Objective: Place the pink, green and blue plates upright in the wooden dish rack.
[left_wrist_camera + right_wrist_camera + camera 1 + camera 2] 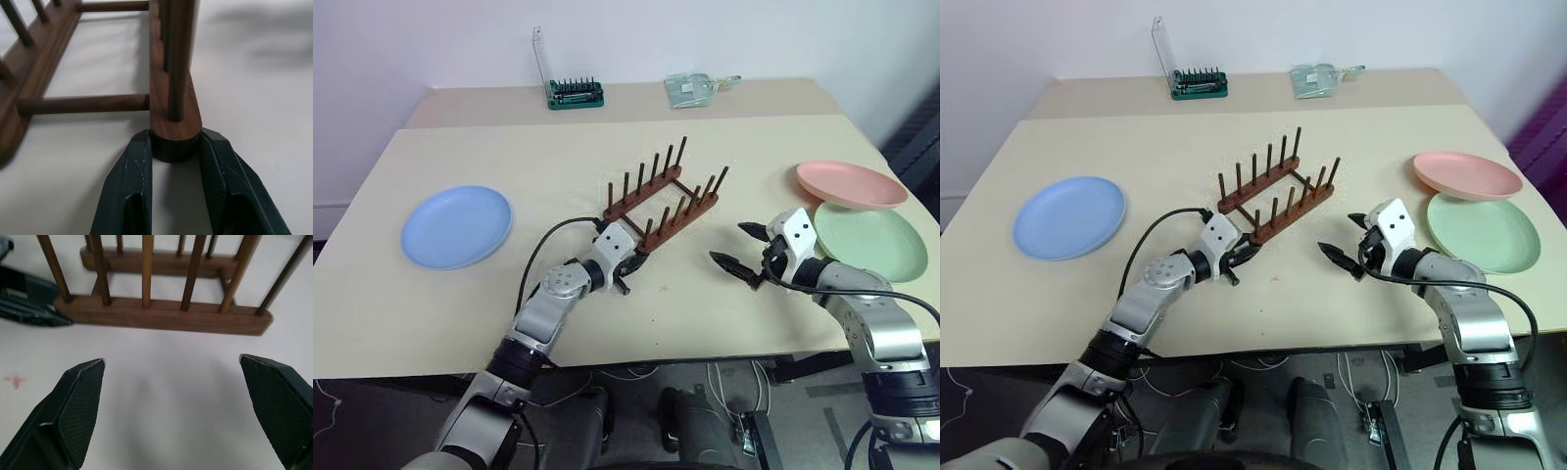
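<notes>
Currently the left tool (176, 191) grips the near rail end of the rack (661, 201) mid-worktop; right tool (744, 250) open. Plates lie flat aside. Pulling may skew or tip the rack.

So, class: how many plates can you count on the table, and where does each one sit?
3. The blue plate lies alone at the table's left. The pink plate sits at the right, its edge overlapping the green plate nearer the robot. None stands in the rack.

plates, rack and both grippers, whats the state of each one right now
blue plate: flat on table
pink plate: rim overlapping green plate
green plate: flat on table
wooden dish rack: empty
left gripper: shut on rack rail end
right gripper: open, holding nothing
</notes>
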`<state>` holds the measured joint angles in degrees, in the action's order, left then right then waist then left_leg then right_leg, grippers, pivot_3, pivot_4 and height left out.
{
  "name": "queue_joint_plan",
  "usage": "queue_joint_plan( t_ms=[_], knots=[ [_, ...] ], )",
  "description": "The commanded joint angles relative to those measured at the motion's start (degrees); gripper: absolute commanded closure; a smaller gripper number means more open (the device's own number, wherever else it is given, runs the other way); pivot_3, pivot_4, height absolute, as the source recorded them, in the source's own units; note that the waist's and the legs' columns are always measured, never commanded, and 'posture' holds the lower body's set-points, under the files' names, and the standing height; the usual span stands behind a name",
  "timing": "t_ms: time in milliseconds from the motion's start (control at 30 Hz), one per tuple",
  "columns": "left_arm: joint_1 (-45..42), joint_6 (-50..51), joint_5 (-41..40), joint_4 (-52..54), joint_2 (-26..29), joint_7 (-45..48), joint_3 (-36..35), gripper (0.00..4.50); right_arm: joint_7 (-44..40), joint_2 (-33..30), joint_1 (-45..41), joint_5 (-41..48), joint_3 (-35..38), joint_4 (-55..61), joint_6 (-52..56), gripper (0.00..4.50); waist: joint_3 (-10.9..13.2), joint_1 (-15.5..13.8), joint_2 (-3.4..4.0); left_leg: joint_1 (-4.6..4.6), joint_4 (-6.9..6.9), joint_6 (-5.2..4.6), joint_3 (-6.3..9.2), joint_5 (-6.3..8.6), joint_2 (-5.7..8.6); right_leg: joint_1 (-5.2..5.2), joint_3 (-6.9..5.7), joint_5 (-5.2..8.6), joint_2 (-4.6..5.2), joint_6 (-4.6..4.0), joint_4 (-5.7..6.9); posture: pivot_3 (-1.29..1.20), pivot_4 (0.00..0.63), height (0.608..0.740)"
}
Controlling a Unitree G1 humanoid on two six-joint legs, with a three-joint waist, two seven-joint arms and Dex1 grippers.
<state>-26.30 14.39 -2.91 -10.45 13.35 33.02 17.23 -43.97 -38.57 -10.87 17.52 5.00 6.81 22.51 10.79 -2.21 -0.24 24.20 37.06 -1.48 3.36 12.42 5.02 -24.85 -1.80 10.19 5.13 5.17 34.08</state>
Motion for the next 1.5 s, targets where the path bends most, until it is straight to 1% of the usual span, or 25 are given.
queue_joint_plan(
  t_ms=[33,133,233,433,533,667,700,733,767,833,867,900,967,1000,1033,1067,1167,1300,1400,1500],
  knots=[
    [-1.78,-2.72,-2.03,-1.91,1.26,7.64,0.18,3.44,-1.8,-2.68,2.13,-1.14,0.43,2.8,-1.02,0.0,0.01,-0.03,-0.01,0.02,0.01,0.0,0.0,0.0,0.0,0.0,0.0,0.0,0.0,0.0,-0.02,0.0,0.15,0.731],
    [-4.36,-4.55,-3.79,-3.54,1.76,15.19,1.14,3.44,-2.29,-3.69,4.17,-1.54,0.9,3.41,-1.43,0.0,0.02,-0.1,-0.01,0.07,0.0,-0.01,-0.01,0.01,0.01,-0.05,0.0,0.0,0.01,0.0,-0.02,0.0,0.15,0.731],
    [-7.97,-8.38,-1.81,-8.69,3.04,21.16,2.91,3.44,-1.42,-3.42,5.62,-1.53,1.58,4.68,-1.28,0.0,0.02,-0.18,-0.02,0.11,0.02,-0.02,-0.01,0.01,0.01,-0.07,-0.02,0.0,0.02,0.0,-0.03,0.0,0.15,0.731],
    [-13.0,-16.6,1.63,-19.58,3.18,22.93,2.84,3.44,0.2,-3.0,7.93,-1.2,2.33,7.52,-0.42,0.0,0.03,-0.1,-0.04,0.13,0.02,-0.07,-0.01,0.01,0.01,-0.08,-0.03,0.0,0.04,0.0,-0.05,0.0,0.15,0.731],
    [-13.67,-17.02,2.66,-22.85,3.54,21.71,2.17,2.3,0.57,-3.3,8.47,-1.33,2.57,7.94,-0.37,0.0,0.03,-0.07,-0.04,0.13,0.04,-0.16,-0.01,-0.04,0.01,-0.07,-0.03,-0.01,0.04,0.02,-0.05,0.0,0.15,0.731],
    [-11.77,-14.21,4.44,-21.75,5.62,17.31,0.8,0.24,0.61,-4.4,7.82,-2.0,2.29,6.65,0.77,0.0,0.03,0.11,-0.04,0.11,0.04,-0.17,0.0,-0.05,0.0,-0.07,-0.03,0.0,0.02,0.04,-0.03,0.0,0.15,0.731],
    [-10.8,-13.72,3.96,-20.15,6.11,17.47,0.45,0.0,0.6,-4.77,7.71,-2.52,2.14,6.11,0.7,0.25,0.02,0.16,-0.04,0.09,0.04,-0.17,0.0,-0.05,0.0,-0.06,-0.03,0.0,0.02,0.04,-0.02,0.0,0.15,0.731],
    [-9.21,-11.49,2.27,-17.19,6.73,18.23,-0.39,0.0,0.5,-5.08,7.5,-2.77,2.12,5.37,0.78,0.52,0.01,0.27,-0.01,0.09,0.04,-0.17,0.0,-0.05,-0.01,-0.06,-0.03,0.0,0.01,0.03,-0.02,0.0,0.15,0.731],
    [-7.27,-9.55,0.56,-13.47,7.62,19.12,-1.19,0.0,0.68,-5.43,7.04,-3.54,1.84,4.32,0.61,0.82,0.0,0.41,0.0,0.07,0.02,-0.17,-0.01,-0.04,-0.01,-0.07,-0.02,0.0,0.01,0.03,-0.02,0.0,0.15,0.731],
    [-4.23,-5.76,-1.9,-7.32,8.88,20.39,-2.3,0.0,1.04,-5.82,6.23,-4.68,1.38,2.62,0.58,1.75,0.0,0.94,-0.01,0.06,-0.01,-0.18,-0.01,-0.04,-0.02,-0.07,-0.01,0.0,0.0,0.01,-0.02,0.0,0.15,0.731],
    [-2.76,-3.83,-3.08,-4.14,9.48,21.46,-2.36,0.69,1.14,-5.88,5.82,-5.1,1.12,1.82,0.6,2.38,0.0,1.09,0.01,0.06,-0.03,-0.17,0.0,-0.04,-0.03,-0.08,-0.01,0.0,0.0,0.0,-0.02,0.0,0.15,0.731],
    [-1.48,-1.5,-4.15,-1.16,10.02,22.61,-2.09,1.0,1.11,-5.87,5.45,-5.4,0.85,1.12,0.44,2.86,0.0,1.32,0.0,0.06,-0.04,-0.17,0.0,-0.04,-0.03,-0.08,-0.01,0.0,0.0,-0.01,-0.02,0.0,0.15,0.731],
    [0.79,3.36,-5.49,4.86,10.84,24.62,-0.18,1.92,1.78,-5.55,4.1,-7.06,-0.24,-0.89,-0.17,3.82,0.0,1.44,0.01,0.08,-0.03,-0.16,0.02,-0.03,-0.03,-0.08,-0.01,0.0,0.01,-0.01,-0.03,0.0,0.15,0.731],
    [1.46,5.27,-5.77,6.97,11.04,25.12,0.64,2.44,2.15,-5.37,3.54,-7.84,-0.67,-1.69,-0.49,4.39,0.0,1.43,0.01,0.08,-0.03,-0.16,0.01,-0.03,-0.02,-0.07,0.0,0.01,0.02,-0.01,-0.03,0.0,0.15,0.731],
    [1.87,6.27,-5.2,8.45,10.95,24.96,1.64,2.99,2.55,-5.21,2.97,-8.68,-1.18,-2.39,-0.72,4.5,-0.01,1.34,0.02,0.09,-0.02,-0.14,0.01,-0.02,-0.01,-0.07,0.0,0.01,0.03,-0.01,-0.04,0.0,0.15,0.731],
    [1.74,6.57,-3.93,9.06,10.31,24.03,2.86,3.4,2.7,-4.93,2.33,-9.32,-1.76,-2.98,-1.1,4.5,-0.01,1.28,0.02,0.09,-0.01,-0.07,0.01,0.02,0.0,-0.06,-0.01,0.01,0.05,-0.01,-0.04,0.0,0.15,0.731],
    [0.83,6.89,-1.76,9.09,7.3,20.86,4.83,3.4,3.2,-3.88,0.21,-10.42,-3.15,-5.08,-1.34,4.5,-0.01,1.05,0.02,0.08,0.03,-0.06,0.01,0.04,0.02,0.0,-0.02,0.01,0.07,0.01,-0.04,0.0,0.15,0.731],
    [-2.23,4.68,6.94,2.2,3.38,12.99,9.26,3.4,5.62,-2.17,-4.02,-14.55,-6.32,-9.83,-3.01,4.5,-0.04,0.46,-0.01,0.0,0.07,-0.07,0.01,0.03,0.03,0.08,-0.03,0.01,0.06,0.02,-0.04,0.0,0.15,0.731],
    [-3.69,3.88,9.53,-3.56,0.08,6.08,8.37,3.4,8.32,-0.07,-7.88,-17.52,-8.07,-14.74,-5.03,4.5,-0.11,-0.01,-0.04,-0.34,0.08,-0.05,0.0,0.04,0.02,0.42,-0.03,0.02,0.06,0.05,-0.06,0.0,0.15,0.731],
    [-5.49,3.03,11.57,-8.68,-1.31,-0.55,6.37,3.4,9.87,1.89,-11.04,-19.15,-8.98,-18.56,-7.46,4.5,-0.14,-0.02,-0.08,-0.48,0.08,-0.05,0.0,0.05,0.02,0.61,-0.03,0.03,0.08,0.06,-0.08,0.0,0.15,0.731]
  ],
)
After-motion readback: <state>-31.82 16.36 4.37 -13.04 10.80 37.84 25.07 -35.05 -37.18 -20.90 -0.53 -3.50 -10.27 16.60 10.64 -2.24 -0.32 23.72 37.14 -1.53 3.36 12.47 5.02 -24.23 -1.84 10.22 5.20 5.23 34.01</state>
